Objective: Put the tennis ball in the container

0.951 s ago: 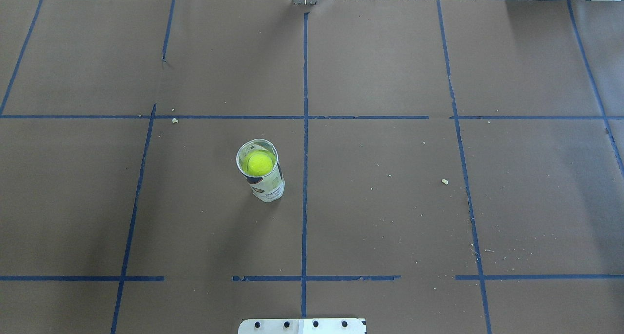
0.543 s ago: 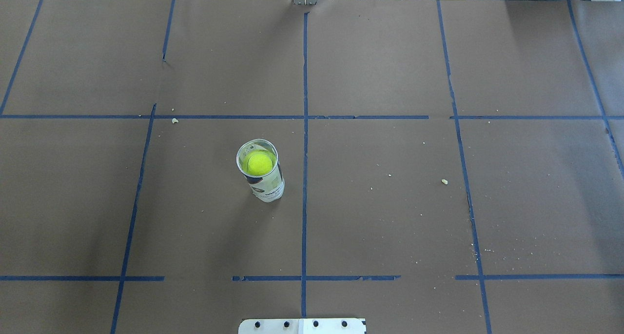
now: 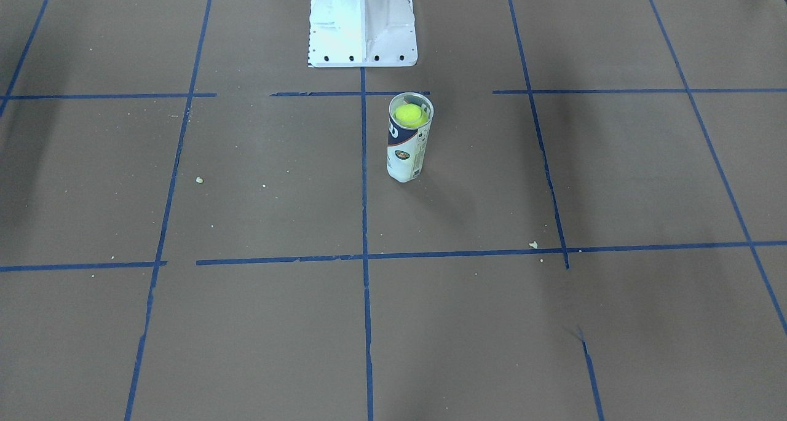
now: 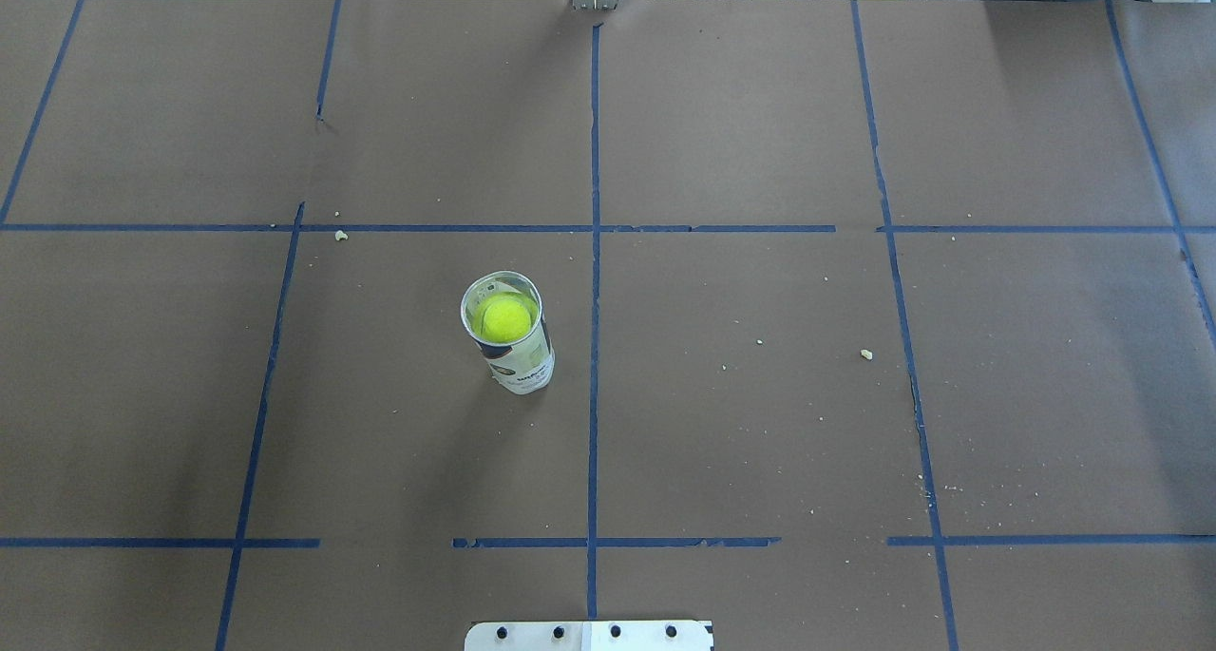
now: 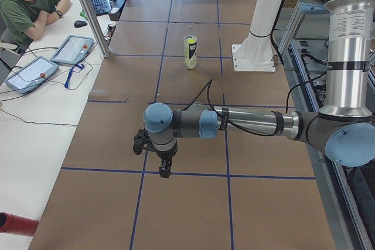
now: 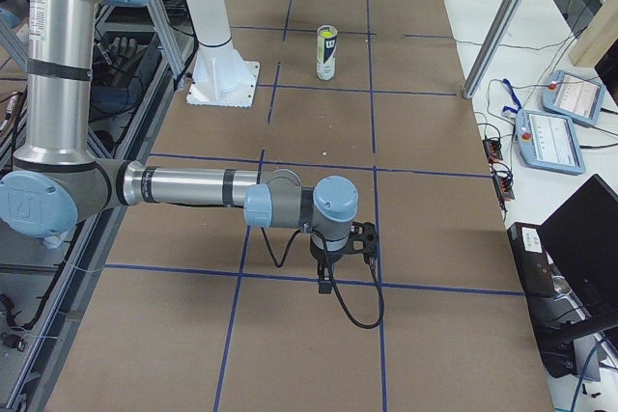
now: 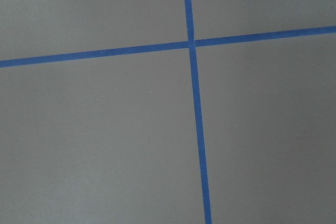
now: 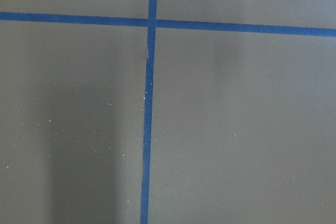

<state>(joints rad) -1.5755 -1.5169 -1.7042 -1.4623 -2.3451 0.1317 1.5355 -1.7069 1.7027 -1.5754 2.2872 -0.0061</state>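
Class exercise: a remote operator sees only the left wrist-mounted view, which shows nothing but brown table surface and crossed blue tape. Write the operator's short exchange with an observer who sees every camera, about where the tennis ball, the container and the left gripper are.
Operator: My view shows only tape lines. Where is the tennis ball?
Observer: The tennis ball sits inside the container, near its open top.
Operator: Is the left gripper close to it?
Observer: No. In the exterior left view the left gripper hangs over the table, well apart from the upright container.
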